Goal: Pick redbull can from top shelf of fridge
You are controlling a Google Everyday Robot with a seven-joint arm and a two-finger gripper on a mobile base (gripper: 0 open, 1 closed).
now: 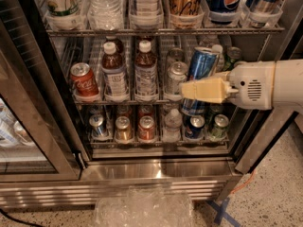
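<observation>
— Against the right half of the fridge (156, 171), level with its middle rack (123, 100): the gripper (194, 90), reaching in from the right on a white arm.

— Holding anything?

— Yes. Jaws clamped around the redbull can (202, 64), with one pale finger (208, 90) lying across the front at about mid-height and the other hidden behind. Off the top shelf (161, 31) already. Hanging in the air in front of the middle row, tilted, top leaning right.

— Nearly done, then?

— Looks that way. Probably only needs carrying clear of the opening.

— And what could spoil it?

— Slipping, first of all. Smooth, slim metal, likely cold and perhaps damp, pinched by narrow pads and already off vertical. Could pivot further in the grip, or slide down through it on any jerk. Would then drop onto the bottom-row cans (194, 126) or the floor.

— Anything else?

— Clipping the neighbours. Close behind sits a silver can (176, 77), with more drinks beside it on the same rack. Swinging sideways instead of drawing straight back could topple them. Could also strike the steel door post (265, 136) at the right and knock the can loose.

— Best guard against that?

— Slow, straight withdrawal, keeping the squeeze firm.
</observation>
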